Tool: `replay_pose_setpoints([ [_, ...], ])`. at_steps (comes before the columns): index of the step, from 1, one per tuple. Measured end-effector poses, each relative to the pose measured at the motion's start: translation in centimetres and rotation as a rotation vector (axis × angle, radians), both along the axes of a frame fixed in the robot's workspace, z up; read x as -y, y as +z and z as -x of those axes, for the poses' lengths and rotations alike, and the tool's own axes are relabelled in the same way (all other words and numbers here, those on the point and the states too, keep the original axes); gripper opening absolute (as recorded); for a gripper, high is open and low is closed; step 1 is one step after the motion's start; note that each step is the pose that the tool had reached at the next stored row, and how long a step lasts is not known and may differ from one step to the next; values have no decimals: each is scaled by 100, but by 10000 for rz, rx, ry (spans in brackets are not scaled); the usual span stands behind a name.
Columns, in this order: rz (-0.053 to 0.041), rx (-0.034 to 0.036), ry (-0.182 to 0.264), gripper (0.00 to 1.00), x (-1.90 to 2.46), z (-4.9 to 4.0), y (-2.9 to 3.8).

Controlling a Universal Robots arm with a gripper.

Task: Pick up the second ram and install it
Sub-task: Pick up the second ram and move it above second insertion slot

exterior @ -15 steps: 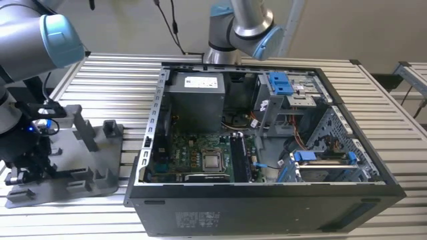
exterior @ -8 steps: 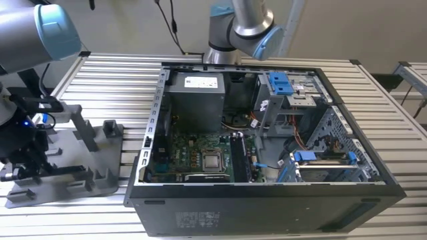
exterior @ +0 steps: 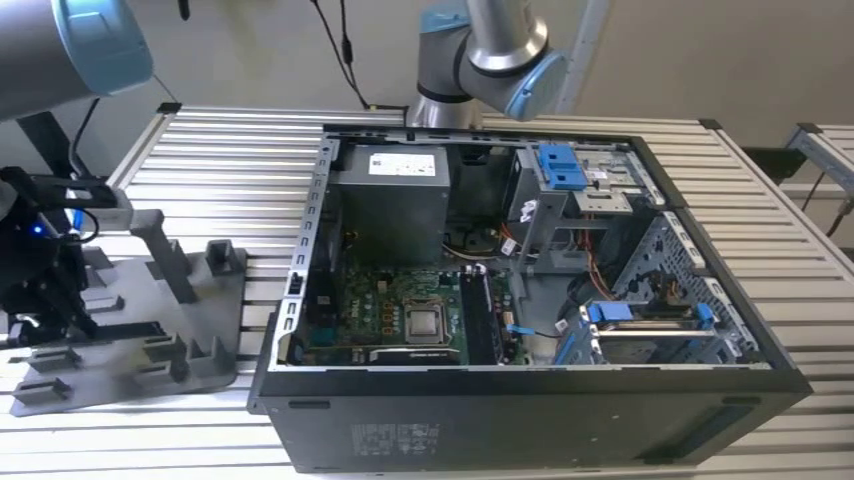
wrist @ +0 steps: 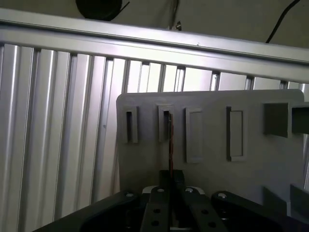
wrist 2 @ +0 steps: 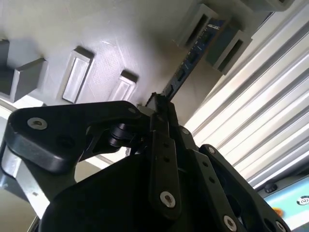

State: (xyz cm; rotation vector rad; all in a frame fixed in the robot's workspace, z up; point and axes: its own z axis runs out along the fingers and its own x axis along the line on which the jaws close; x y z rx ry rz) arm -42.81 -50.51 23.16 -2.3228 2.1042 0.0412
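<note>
The second ram (wrist 2: 186,65) is a slim dark stick standing on edge on the grey holder tray (wrist 2: 120,38). Its far end sits between two holder blocks. In the first wrist view the ram (wrist: 170,145) appears edge-on, running from a slot block towards me. My gripper (wrist 2: 159,104) is shut on its near end, one black finger on each side, as the first wrist view also shows (wrist: 171,176). In the exterior view the gripper (exterior: 54,315) hangs over the tray (exterior: 214,340) at that view's left, where the ram (exterior: 120,328) is a dark strip.
An open computer case (exterior: 747,330) lies to the exterior view's right of the tray, with a green motherboard (exterior: 400,310) and a grey power-supply box (exterior: 394,200) inside. Another arm (exterior: 481,55) stands behind the case. All rests on a slatted metal table (exterior: 214,160).
</note>
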Motion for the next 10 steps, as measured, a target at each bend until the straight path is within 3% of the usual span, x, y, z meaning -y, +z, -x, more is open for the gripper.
replay_pose_setpoints([
  [10, 0, 8, -658, 14, -6, 0, 100],
])
